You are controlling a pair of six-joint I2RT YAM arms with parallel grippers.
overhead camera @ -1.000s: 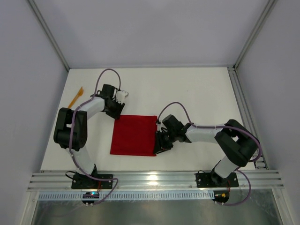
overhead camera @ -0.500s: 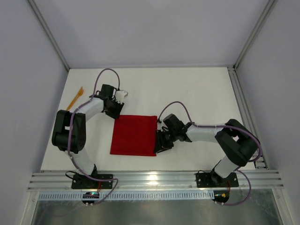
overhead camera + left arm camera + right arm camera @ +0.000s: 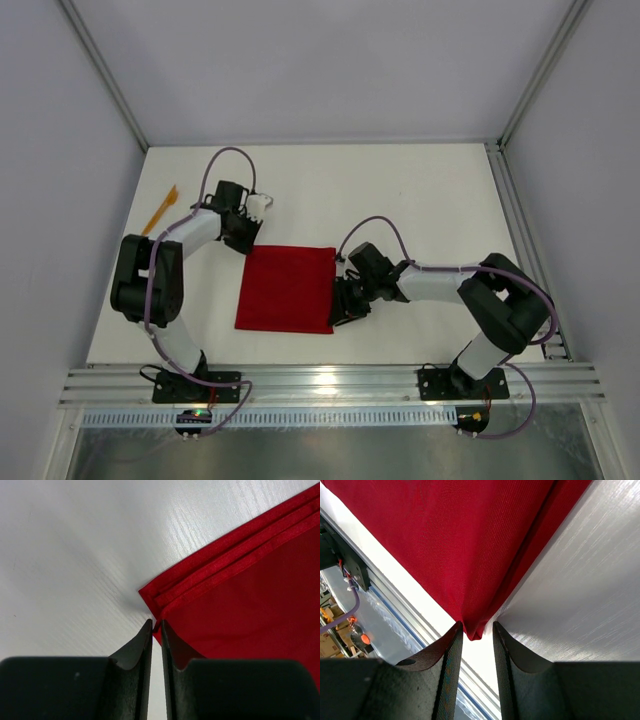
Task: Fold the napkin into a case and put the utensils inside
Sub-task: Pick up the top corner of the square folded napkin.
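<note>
The napkin (image 3: 286,289), folded into a flat red rectangle, lay left of centre on the white table (image 3: 420,200), toward its near edge, in the same spot as a second before. The left gripper (image 3: 156,625) stood at the cloth's far left corner, its jaws drawn in over that second from a wider gap to a thin slit. The hemmed corner appeared to be nipped at the tips, though the wrist view left this uncertain. The left arm's elbow had shifted slightly toward the table's left edge. The right gripper (image 3: 477,628) had not moved, its jaws part open around the napkin's near right corner. One orange utensil (image 3: 161,209) lay along the table's left edge near the far corner, well apart from the cloth.
</note>
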